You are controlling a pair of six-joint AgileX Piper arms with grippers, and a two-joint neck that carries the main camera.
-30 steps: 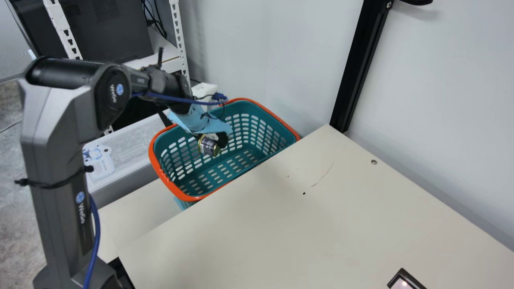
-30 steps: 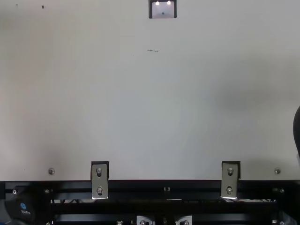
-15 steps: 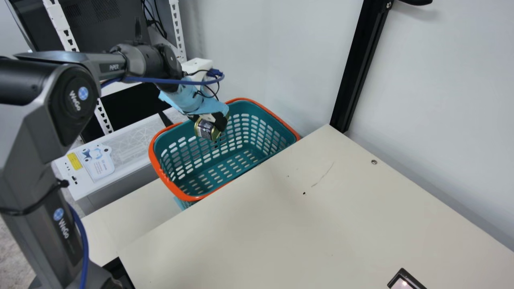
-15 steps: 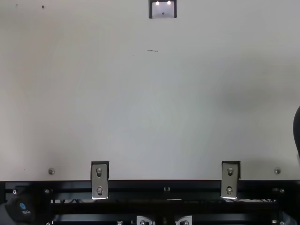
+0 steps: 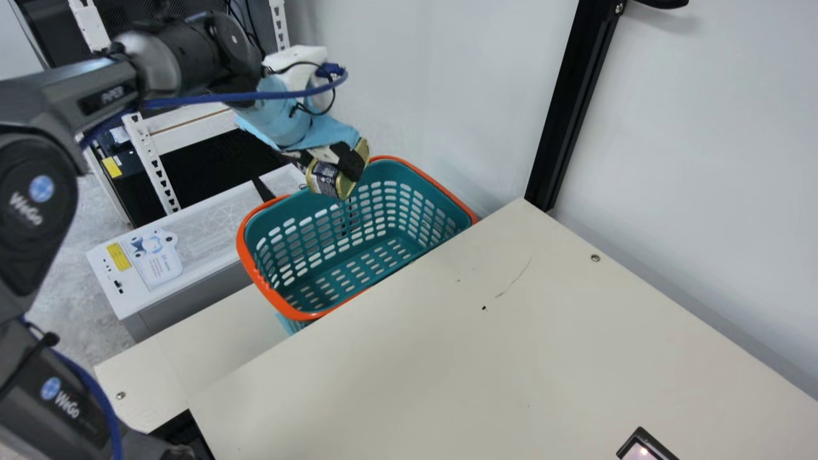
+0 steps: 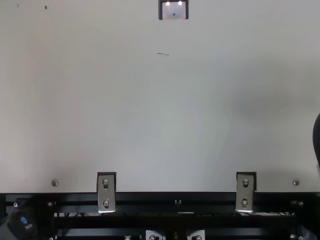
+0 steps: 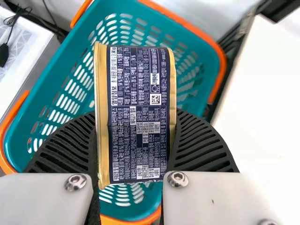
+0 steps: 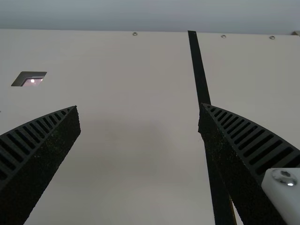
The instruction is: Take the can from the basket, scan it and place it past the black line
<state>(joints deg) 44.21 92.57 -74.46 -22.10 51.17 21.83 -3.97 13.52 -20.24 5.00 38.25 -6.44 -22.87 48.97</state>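
We've got a glossy gold-edged metal can (image 7: 138, 112), smooth plastic basket (image 5: 262, 284), smooth matt tabletop (image 5: 447, 351), shiny metal screw (image 5: 595, 257).

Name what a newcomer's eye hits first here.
Likely the teal basket with an orange rim, just off the cream table's edge in the main view. Next, the navy-and-gold can clamped in the left gripper, above that basket. Then the black line across the tabletop, right wrist view.
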